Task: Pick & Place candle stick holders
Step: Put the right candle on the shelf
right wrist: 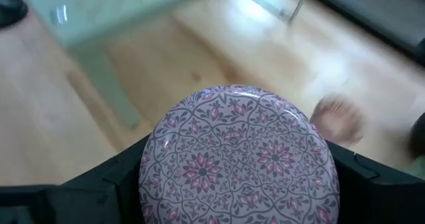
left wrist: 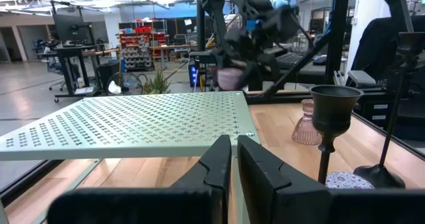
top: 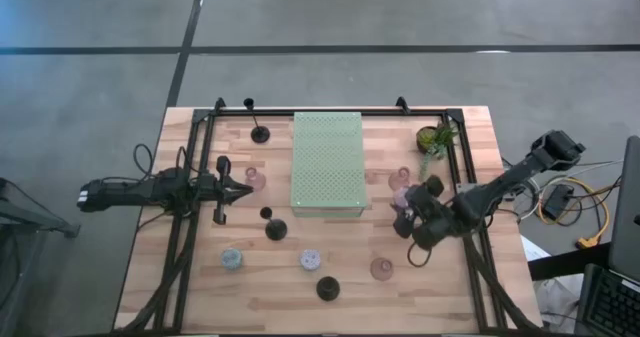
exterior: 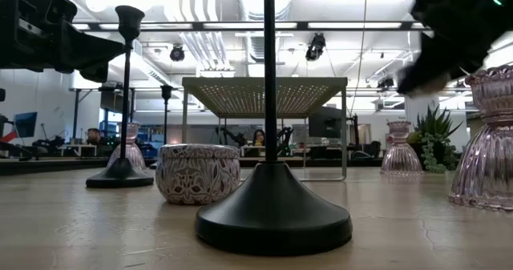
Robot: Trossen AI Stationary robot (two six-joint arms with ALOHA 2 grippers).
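Observation:
My right gripper (top: 407,221) is shut on a lilac round holder with a flower-pattern top (right wrist: 239,157), off the right end of the pale green perforated mat (top: 327,164). The left wrist view shows it in the air (left wrist: 231,79). My left gripper (top: 244,189) is shut and empty, level, by the mat's left side, next to a pink glass holder (top: 255,180). Black thin-stemmed holders (top: 260,132) (top: 277,230) (top: 328,288), a blue round one (top: 232,260), a lilac round one (top: 310,260) and pink glass ones (top: 381,268) (top: 403,177) stand on their bases on the table. My right gripper pinches the lilac round holder by two opposite sides of its round wall (right wrist: 147,172), one dark finger (right wrist: 113,181) on each side. The patterned top faces the wrist camera. The holder is lifted clear of the table.
A small green potted plant (top: 436,137) stands at the far right. The mat is a raised platform on thin legs (exterior: 264,95). A black frame (top: 190,167) runs round the table. In the low view a black holder (exterior: 271,214) stands close in front.

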